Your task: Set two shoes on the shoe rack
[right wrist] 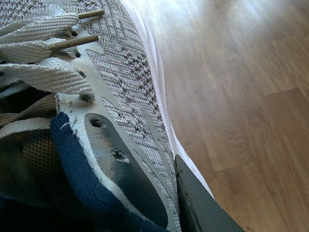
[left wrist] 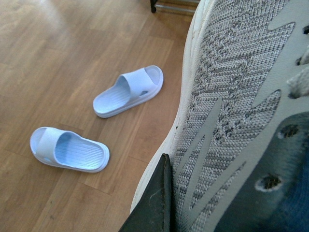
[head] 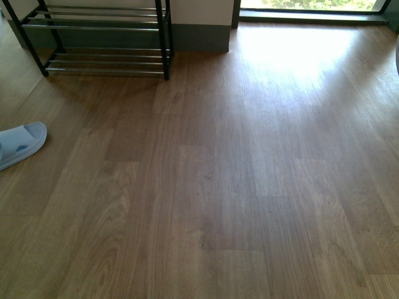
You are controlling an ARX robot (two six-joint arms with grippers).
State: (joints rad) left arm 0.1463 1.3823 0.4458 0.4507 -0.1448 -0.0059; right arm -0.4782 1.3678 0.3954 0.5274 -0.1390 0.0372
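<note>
Only one dark finger of each shows: the left gripper (left wrist: 157, 203) seems to pinch a sneaker (left wrist: 231, 96), the right gripper (right wrist: 198, 203) the other sneaker (right wrist: 125, 77). The rack (head: 100, 37), top cut off, stands upper left in the front view.

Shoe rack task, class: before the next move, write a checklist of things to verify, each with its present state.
1. Left gripper on the left-held sneaker, one finger seen against its side: ok.
2. Right gripper on the right-held sneaker, one finger seen against its side: ok.
3. Shoe rack in the front view, visible tiers bare of shoes: ok.
4. Rack's upper tiers: out of frame, cannot tell.
5. Blue slipper on the floor lies left of the way to the rack: likely ok.
6. Arms' clearance from the rack: neither arm in the front view, cannot tell.
</note>
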